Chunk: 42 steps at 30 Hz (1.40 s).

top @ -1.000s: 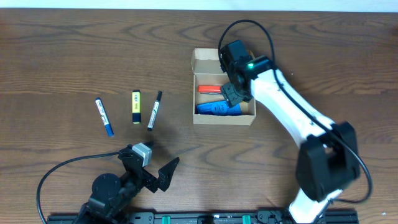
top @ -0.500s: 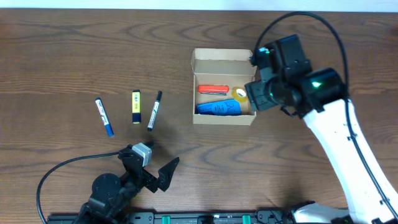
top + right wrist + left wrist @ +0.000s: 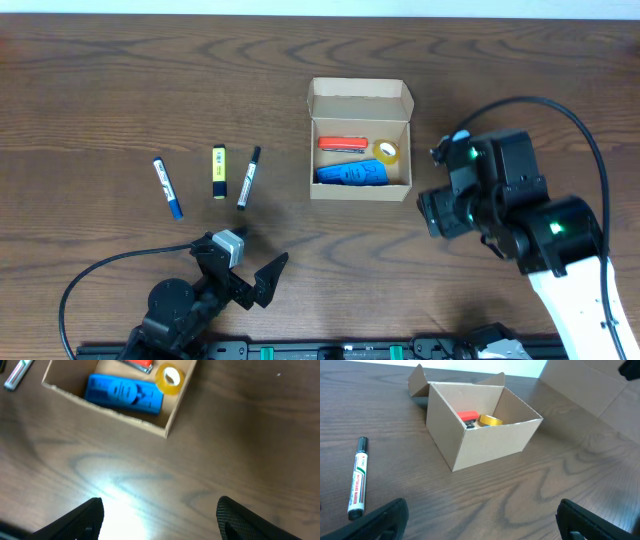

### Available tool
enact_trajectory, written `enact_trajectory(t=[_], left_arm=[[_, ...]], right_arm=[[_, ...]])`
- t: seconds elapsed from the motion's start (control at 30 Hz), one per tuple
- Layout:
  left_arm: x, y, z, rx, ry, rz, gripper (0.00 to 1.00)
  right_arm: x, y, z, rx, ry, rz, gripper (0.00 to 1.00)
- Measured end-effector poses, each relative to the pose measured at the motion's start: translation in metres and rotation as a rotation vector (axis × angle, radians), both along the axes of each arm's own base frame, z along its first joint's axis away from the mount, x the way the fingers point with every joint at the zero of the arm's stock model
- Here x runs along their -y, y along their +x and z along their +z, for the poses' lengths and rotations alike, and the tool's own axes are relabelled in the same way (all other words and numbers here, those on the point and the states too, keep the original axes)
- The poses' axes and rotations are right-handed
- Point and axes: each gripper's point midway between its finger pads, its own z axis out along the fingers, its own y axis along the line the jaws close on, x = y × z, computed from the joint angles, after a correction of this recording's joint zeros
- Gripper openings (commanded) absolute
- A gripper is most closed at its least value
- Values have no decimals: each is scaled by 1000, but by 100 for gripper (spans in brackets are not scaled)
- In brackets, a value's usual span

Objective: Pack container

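Since both arms hang clear of the work, the left end effector (image 3: 480, 522) spread wide and empty at the near edge of the surface (image 3: 120, 80) and the right end effector (image 3: 160, 520) likewise spread with nothing between its fingers, just to the near right of the container (image 3: 360, 193), the risks lie in the next reach. A blue marker (image 3: 167, 187), a yellow highlighter (image 3: 218, 171) and a black marker (image 3: 248, 177) lie on the left, well apart from the container, and being round they could roll away from a closing pinch. Light cardboard could slide or tip if a finger catches its wall. With a red item (image 3: 343, 143), a yellow tape roll (image 3: 387, 152) and a blue item (image 3: 350, 174) already inside, a pen dropped crosswise could prop on them and hinder the flap. The container stands mid-surface, mouth upward, its long axis running left to right, flap folded back on the far side.
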Motion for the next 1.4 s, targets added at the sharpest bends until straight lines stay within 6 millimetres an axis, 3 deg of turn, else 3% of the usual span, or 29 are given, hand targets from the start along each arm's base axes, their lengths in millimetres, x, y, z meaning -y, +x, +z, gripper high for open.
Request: enact_trajectory(t=[0.13,0.23,0.53,0.8,0.97,1.17,1.4], left_arm=[[0,0,0,1,1,3,95],[-1,0,0,0,1,4,95],[-1,1,0,1,2,7,95],[-3,4,2,15,1,25,95],[3,6,20,88,-48,4,95],[-4,-6,15,-38,-2,12,95],[-26,-7,59,-133,82,124,95]], right_arm=[[4,-21,2,-14,-1,22,76],[6,-33,7,-7,9,30,99],[9,-58,19,27,30,57,99],[10,-59,19,24,30,57,99],[10,-59,19,24,30,57,99],[10,-59,18,23,30,57,99],[10,-59,18,21,29,57,99]])
